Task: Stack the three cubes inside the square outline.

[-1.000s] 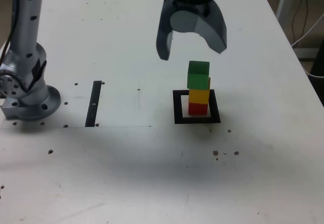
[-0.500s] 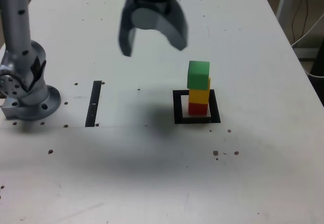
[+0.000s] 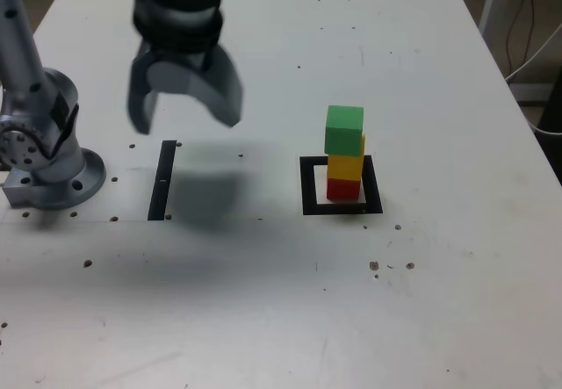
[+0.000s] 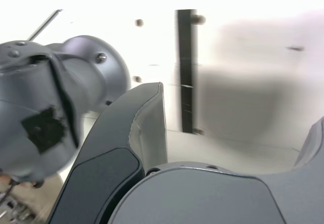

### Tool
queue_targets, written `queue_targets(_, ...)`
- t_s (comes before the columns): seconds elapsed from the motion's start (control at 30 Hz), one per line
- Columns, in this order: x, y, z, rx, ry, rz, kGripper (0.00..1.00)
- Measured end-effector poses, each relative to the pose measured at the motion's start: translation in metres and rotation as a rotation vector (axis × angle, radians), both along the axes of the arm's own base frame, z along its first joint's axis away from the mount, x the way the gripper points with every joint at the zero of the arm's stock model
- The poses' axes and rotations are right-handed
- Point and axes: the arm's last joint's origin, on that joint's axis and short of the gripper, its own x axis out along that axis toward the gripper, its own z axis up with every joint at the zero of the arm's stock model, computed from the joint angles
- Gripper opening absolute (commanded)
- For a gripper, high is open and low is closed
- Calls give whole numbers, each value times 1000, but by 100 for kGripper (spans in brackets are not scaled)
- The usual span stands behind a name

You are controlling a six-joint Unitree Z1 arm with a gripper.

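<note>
Silver-grey arm [image 3: 26, 64], dark curved gripper [image 3: 186, 117]

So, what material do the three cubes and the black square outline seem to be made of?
The three cubes: probably painted wood or plastic; solid colours, matte faces without glare. The square outline: seems flat tape or print, since it lies flush on the table. The table: smooth, white, likely laminate.

- The three cubes [image 3: 344, 154] stood stacked inside the square outline [image 3: 342, 186].
- The strip [image 3: 162, 179] lay well to the outline's left in the exterior view.
- The hand [image 3: 184, 108] hung above the strip.
</note>
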Motion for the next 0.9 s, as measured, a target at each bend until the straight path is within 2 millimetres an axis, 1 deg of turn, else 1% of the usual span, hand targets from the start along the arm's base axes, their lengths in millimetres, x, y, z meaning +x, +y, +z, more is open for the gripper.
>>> queue_targets(0.2,-21,0,-17,-13,2,13,100)
queue_targets(0.27,-23,0,-18,-16,-6,14,100)
queue_targets(0.43,-32,0,-30,-23,4,17,100)
queue_targets(0.67,-37,0,-37,-34,-1,21,100)
queue_targets(0.9,-37,0,-40,-45,-17,23,100)
